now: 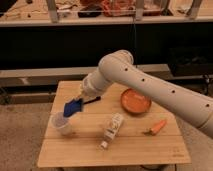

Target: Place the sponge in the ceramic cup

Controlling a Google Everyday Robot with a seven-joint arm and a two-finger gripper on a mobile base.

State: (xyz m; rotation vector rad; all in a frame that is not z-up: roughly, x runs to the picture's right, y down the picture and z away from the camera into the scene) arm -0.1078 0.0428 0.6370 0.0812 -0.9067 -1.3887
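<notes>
Table [130,150]: light wooden slats, lower middle of the frame.
Bowl [135,101]: orange-red, round, upright, right of centre on the table.
Bottle [113,128]: white, lying on its side, lower centre, cap toward the front edge.
Carrot [158,127]: orange, lower right, below the bowl.
Floor [20,132]: speckled grey, lower left.
Gripper [79,104]: left of centre, above the table, gripping the sponge [72,107].

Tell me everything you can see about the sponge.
The sponge is a small, flat, bright-blue block that looks soft. It sits tilted at the tip of the tool, which reaches in from the right of the view over the wooden table. In the picture it lies just above and right of the cup, not inside it.
</notes>
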